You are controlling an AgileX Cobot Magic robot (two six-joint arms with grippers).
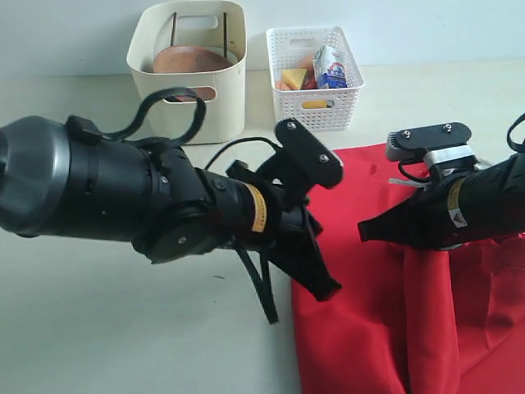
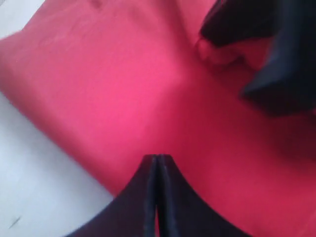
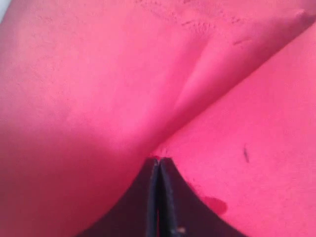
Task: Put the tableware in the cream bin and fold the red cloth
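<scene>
The red cloth (image 1: 369,345) lies on the right of the table, bunched into folds under my right gripper (image 1: 365,232). That gripper (image 3: 159,159) is shut on nothing. My left gripper (image 1: 330,290) is at the cloth's left edge. Its jaws (image 2: 157,157) are shut on nothing. The cream bin (image 1: 221,107) stands at the back. In it are a brown wooden plate (image 1: 190,59) and dark chopsticks (image 1: 225,33). Other tableware is out of view.
A white lattice basket (image 1: 328,111) stands right of the cream bin, holding food pieces and a blue-white carton (image 1: 330,67). My left arm's bulk fills the left foreground. The pale tabletop (image 1: 98,328) stretches left of the cloth.
</scene>
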